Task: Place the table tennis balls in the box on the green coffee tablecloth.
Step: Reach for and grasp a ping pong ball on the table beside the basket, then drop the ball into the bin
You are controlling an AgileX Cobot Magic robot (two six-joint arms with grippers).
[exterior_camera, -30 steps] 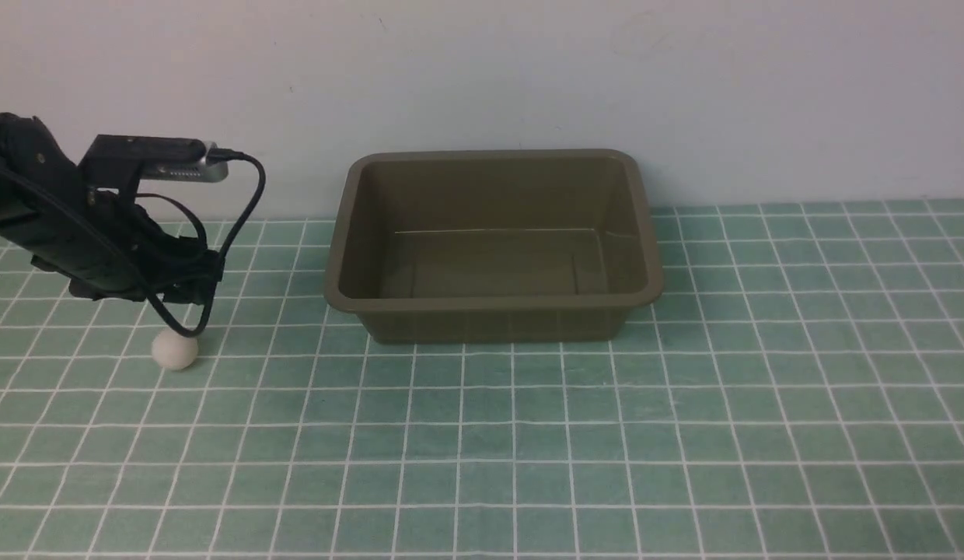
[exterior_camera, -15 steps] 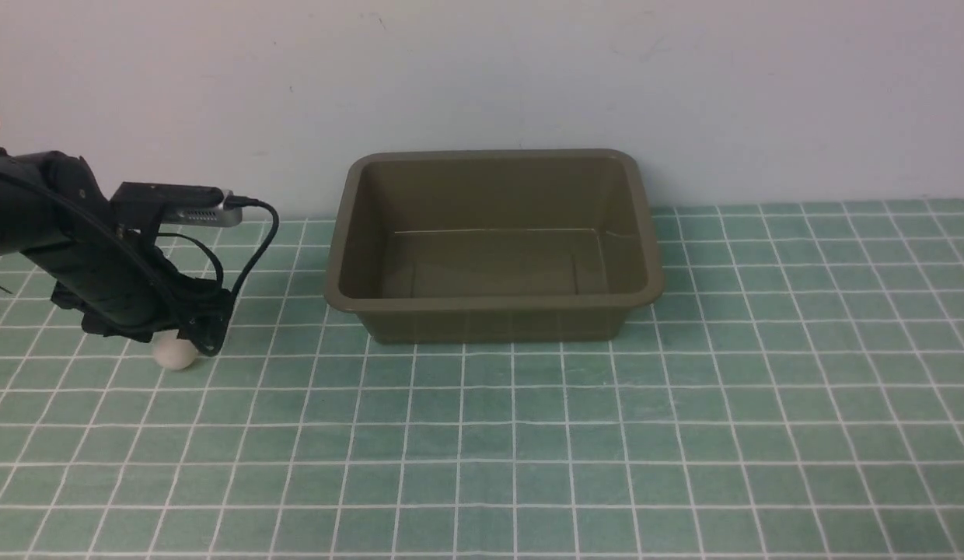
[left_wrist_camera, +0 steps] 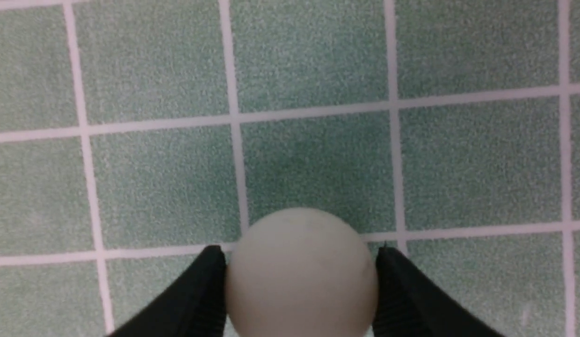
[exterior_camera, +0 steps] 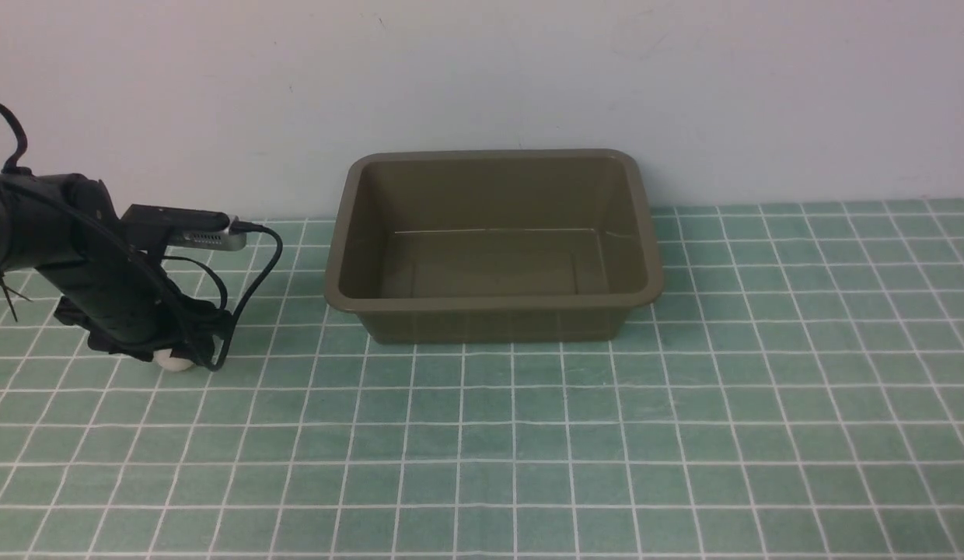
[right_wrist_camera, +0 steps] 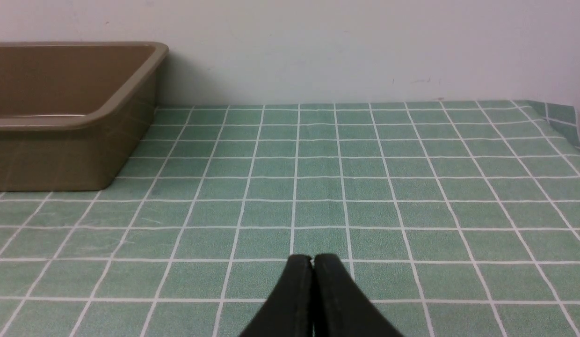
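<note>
Front cam is showing ball (exterior_camera: 173, 361) only half peeking from under L gripper (left_wrist_camera: 299, 250), sitting on cloth (exterior_camera: 529, 435) well L of box (exterior_camera: 494, 305). L wrist cam is showing the grip: fingers (left_wrist_camera: 196, 290) touching both sides of ball, jaws standing ball-wide. R wrist cam alone is showing R gripper (right_wrist_camera: 312, 262), pinching together on nothing.

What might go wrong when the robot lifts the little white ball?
1. The ball is round and smooth, and the left gripper pinches it with only its fingertips. It might pop out and roll away across the cloth.
2. The box stands well to the right of the ball, so a weak grip could drop it on the way.
3. The box has a raised rim, and a ball carried too low could bump it.
</note>
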